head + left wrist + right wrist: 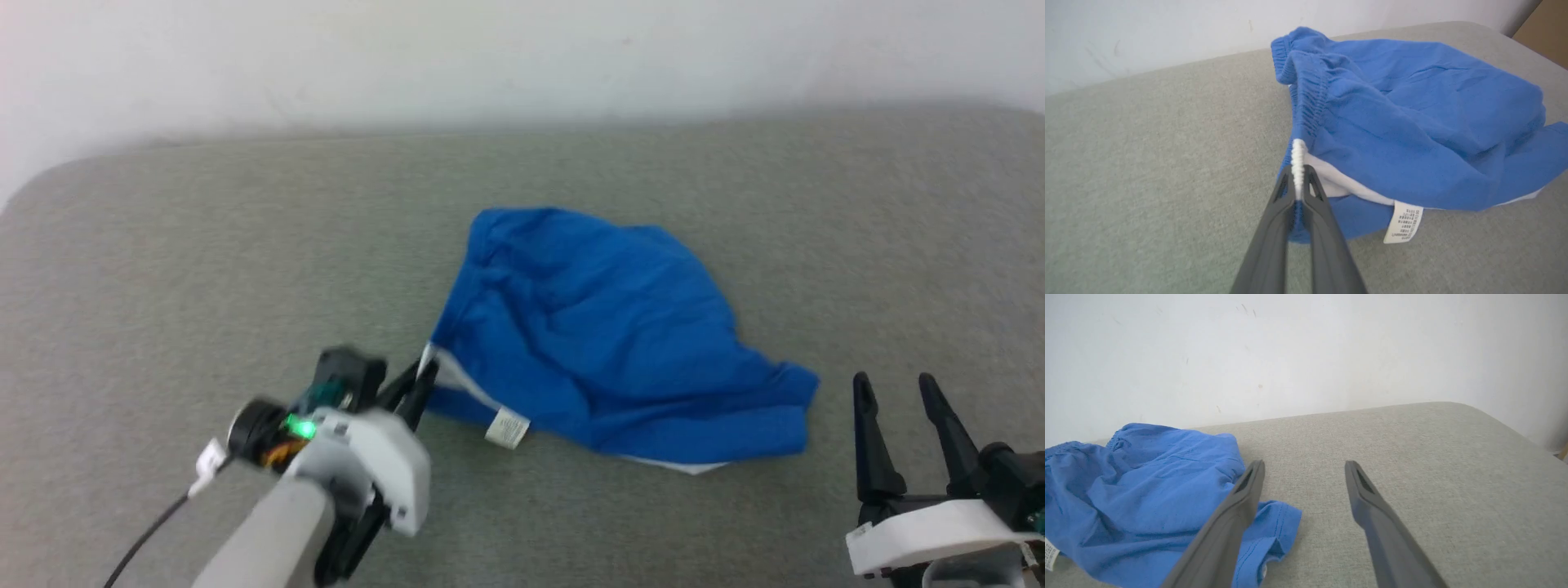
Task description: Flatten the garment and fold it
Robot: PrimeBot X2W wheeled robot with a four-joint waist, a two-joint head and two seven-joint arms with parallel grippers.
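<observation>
Left gripper (1298, 169), two long dark fingers, is clamped tight on the white ribbed bit of the gathered elastic waistband (1310, 94), where the white side stripe meets the rim. Cloth is visibly pinched between the tips, so it grips the garment (604, 343), small crumpled bright blue fabric athletic shorts. In head view the pinch is at the shorts' 8 o'clock corner; judged a sensible anchor, since the waistband is a firm edge for pulling the heap flat. A small white rectangular printed tag (508, 427) hangs out at about 7 o'clock, near the pinch, with white cloth showing beside it, so that edge is probably folded over or turned out. The rest of the garment lies bunched and wrinkled mid-way across the flat grey woven-fabric surface (163, 245), waistband running up toward 11 o'clock and a blue stitched leg hem (1274, 526) poking out at 4 o'clock. Right gripper (894, 388), same dark fingers, is spread wide with nothing in it, at 4 o'clock of the garment near that hem. Right wrist view has one finger overlapping the hem; contact cannot be told. Likely waiting to take the opposite corner. Task looks early: not flattened, no fold made. A plain white wall (522, 49) stands at 12 o'clock behind.
</observation>
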